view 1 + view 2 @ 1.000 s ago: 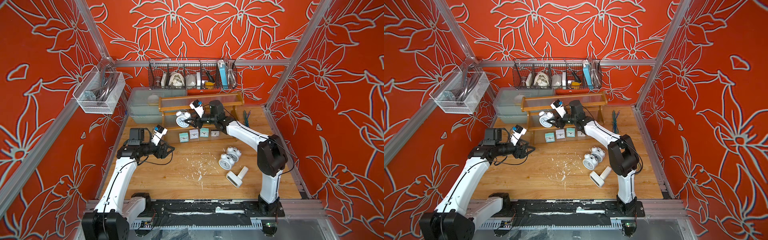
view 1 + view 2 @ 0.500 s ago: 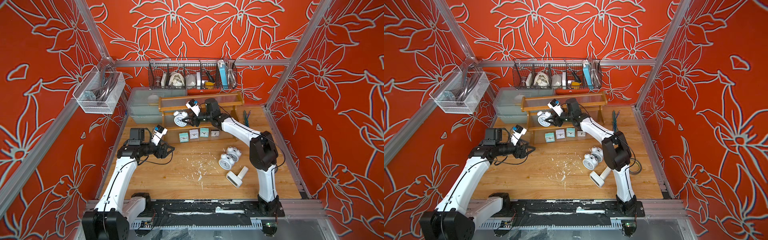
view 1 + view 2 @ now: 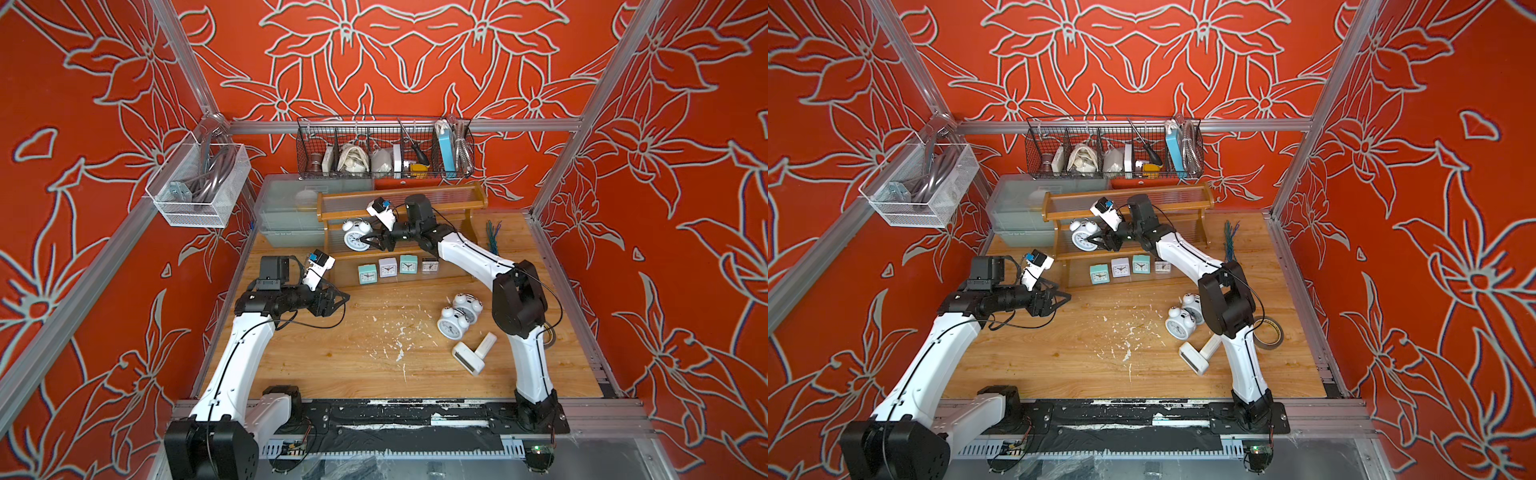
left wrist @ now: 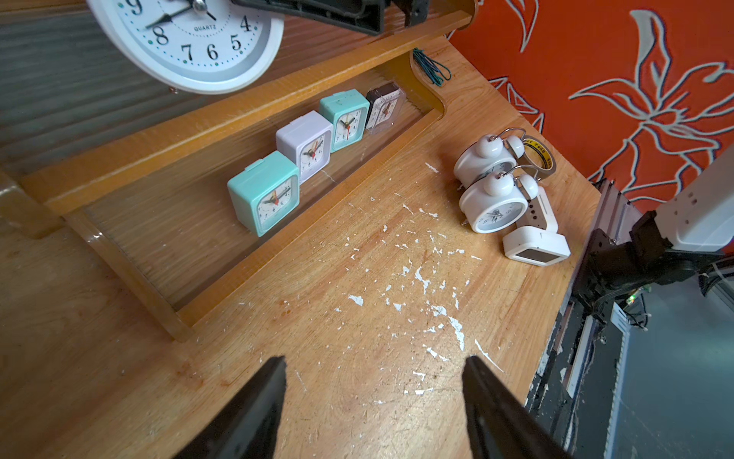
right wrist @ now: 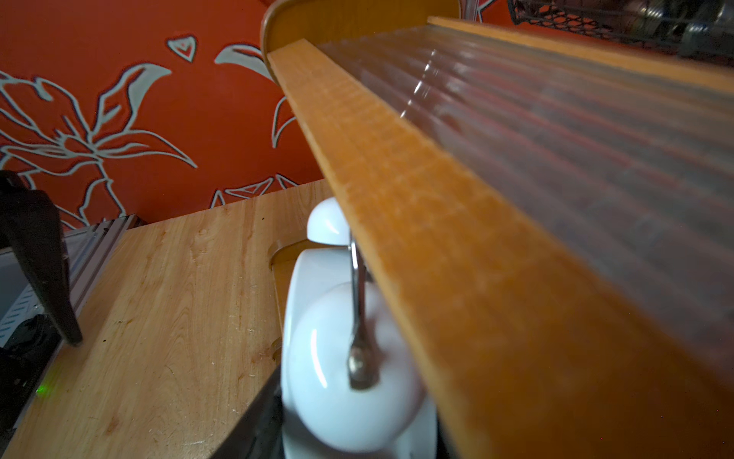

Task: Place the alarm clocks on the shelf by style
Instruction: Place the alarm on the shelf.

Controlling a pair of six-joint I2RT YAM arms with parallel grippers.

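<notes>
Currently we are seeing the shelf point(image 3: 457, 208) holding four square clocks point(image 3: 387, 267) on its bottom tier. The right gripper point(image 3: 366, 242) is clamping a bell clock point(image 3: 354, 240) upright at the middle tier. The left gripper point(image 3: 345, 296) is hovering over the table point(image 3: 332, 353), jaws apart. Two other bell clocks point(image 3: 451, 326) and two digitals point(image 3: 468, 358) are sitting there. Compared with a second ago, the clamped clock is sitting slightly further left.

Wood and glossy plastic
The wooden shelf point(image 5: 397, 198) is showing ribbed translucent panels; the white clock point(image 5: 337, 357) is gleaming smoothly.
</notes>
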